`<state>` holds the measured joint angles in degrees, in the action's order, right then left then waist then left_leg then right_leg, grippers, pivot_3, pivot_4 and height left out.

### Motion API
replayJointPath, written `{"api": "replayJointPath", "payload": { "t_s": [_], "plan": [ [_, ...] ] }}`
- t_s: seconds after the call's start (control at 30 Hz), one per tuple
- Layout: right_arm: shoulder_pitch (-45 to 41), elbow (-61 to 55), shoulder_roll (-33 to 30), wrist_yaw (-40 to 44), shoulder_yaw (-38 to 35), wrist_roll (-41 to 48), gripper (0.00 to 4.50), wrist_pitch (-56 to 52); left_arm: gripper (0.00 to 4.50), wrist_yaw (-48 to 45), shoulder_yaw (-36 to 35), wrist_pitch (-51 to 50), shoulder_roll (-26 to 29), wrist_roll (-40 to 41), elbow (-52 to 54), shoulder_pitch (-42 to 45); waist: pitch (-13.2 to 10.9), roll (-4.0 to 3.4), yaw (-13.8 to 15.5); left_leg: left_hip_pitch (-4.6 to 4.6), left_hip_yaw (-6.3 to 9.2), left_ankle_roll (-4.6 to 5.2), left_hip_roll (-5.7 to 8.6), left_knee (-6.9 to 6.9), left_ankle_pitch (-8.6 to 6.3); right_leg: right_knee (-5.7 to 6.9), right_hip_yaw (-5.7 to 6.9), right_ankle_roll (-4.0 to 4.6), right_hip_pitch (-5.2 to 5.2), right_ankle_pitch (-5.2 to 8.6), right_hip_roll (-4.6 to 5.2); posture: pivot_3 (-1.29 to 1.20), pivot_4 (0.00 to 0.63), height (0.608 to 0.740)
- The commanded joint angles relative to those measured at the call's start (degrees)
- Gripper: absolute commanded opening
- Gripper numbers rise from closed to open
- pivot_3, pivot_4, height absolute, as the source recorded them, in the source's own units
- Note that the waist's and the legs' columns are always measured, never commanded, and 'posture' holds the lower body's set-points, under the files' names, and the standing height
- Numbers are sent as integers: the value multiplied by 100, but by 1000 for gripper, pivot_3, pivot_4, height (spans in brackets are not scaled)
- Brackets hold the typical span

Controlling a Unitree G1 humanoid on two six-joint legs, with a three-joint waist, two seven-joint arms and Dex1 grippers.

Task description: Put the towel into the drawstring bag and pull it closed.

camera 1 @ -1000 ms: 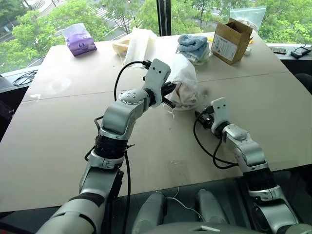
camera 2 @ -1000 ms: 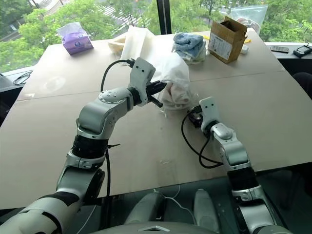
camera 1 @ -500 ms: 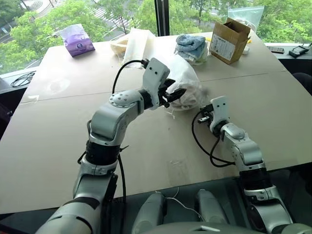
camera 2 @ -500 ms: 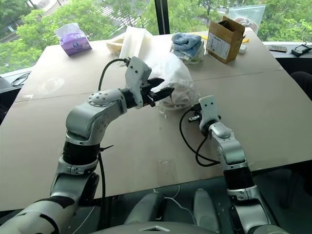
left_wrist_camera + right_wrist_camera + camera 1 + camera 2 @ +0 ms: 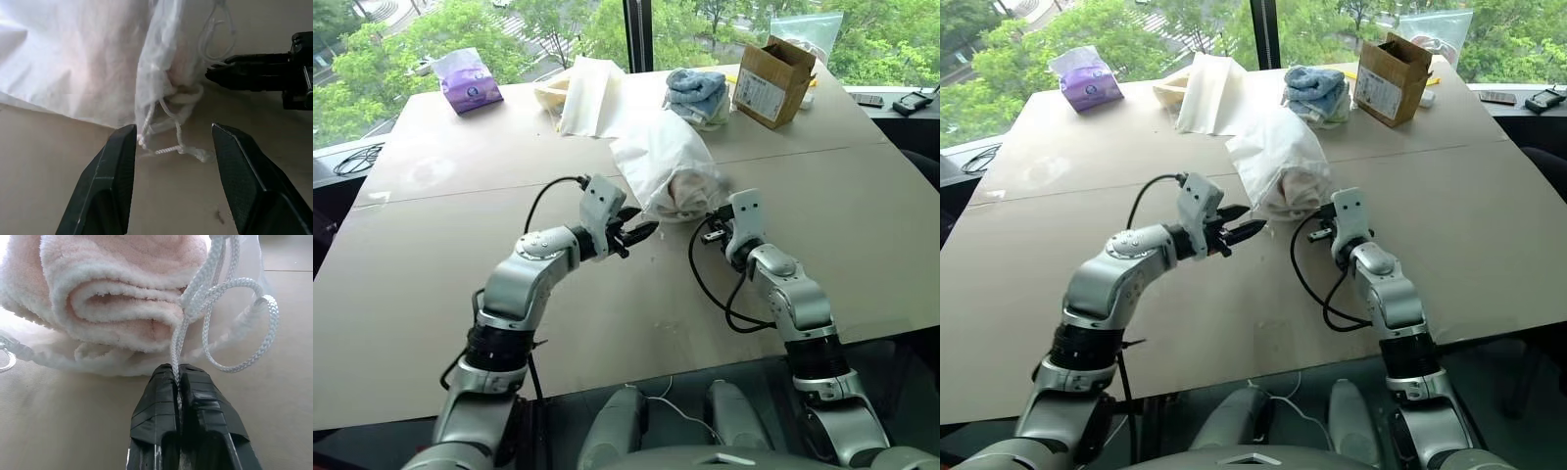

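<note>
towel (image 5: 117,308) sits inside drawstring bag (image 5: 661,166) mid-table w/ mouth unclosed, right gripper (image 5: 177,382) clamped on one cord (image 5: 230,323), left gripper (image 5: 173,142) open & empty near other cord, so a one-sided pull may drag the bag.

We see the thin white fabric drawstring bag (image 5: 658,168) lying on its side mid-table, mouth open, the rolled fluffy pale pink terry towel (image 5: 122,298) inside, white cords (image 5: 215,308) trailing out.
</note>
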<state>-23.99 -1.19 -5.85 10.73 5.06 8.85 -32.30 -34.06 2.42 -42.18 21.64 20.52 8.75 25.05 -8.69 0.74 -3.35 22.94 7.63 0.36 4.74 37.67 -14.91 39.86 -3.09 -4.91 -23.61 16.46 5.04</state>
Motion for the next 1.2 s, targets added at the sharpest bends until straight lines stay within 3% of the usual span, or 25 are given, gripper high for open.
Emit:
{"api": "replayJointPath", "payload": {
  "t_s": [0.03, 0.3, 0.67, 1.2],
  "plan": [
    [-30, -297, 31, -13, 13, -42, 0, 21, 2460, 194, -500, 220, -67, 151, -28, -35, 0, 0, -24, 0, -1, 0, 0, 0, 0, 1, -1, 0, -1, 0, 0, 0, 150, 740],
    [40, -395, -1, 71, 66, -82, 0, -38, 2460, 164, -453, 671, -58, -47, -440, -141, 1, 0, -19, -1, -2, 0, 1, 0, 0, 0, -1, 0, 1, 0, 2, 0, 150, 740],
    [77, -552, -35, 60, 39, -99, 0, -156, 2460, -170, 297, 1642, -15, -760, -1218, 67, 1, 0, -19, -1, -1, 0, 1, 0, 0, 0, -1, 0, 1, 0, 1, 0, 150, 740],
    [320, -953, 71, -17, 181, -128, 0, -447, 2460, -56, 65, 2172, -488, -759, -1991, 434, 1, 1, -16, 0, -1, 0, 1, -1, 0, 0, -1, 0, 0, 0, 2, 0, 150, 740]
  ]
}}
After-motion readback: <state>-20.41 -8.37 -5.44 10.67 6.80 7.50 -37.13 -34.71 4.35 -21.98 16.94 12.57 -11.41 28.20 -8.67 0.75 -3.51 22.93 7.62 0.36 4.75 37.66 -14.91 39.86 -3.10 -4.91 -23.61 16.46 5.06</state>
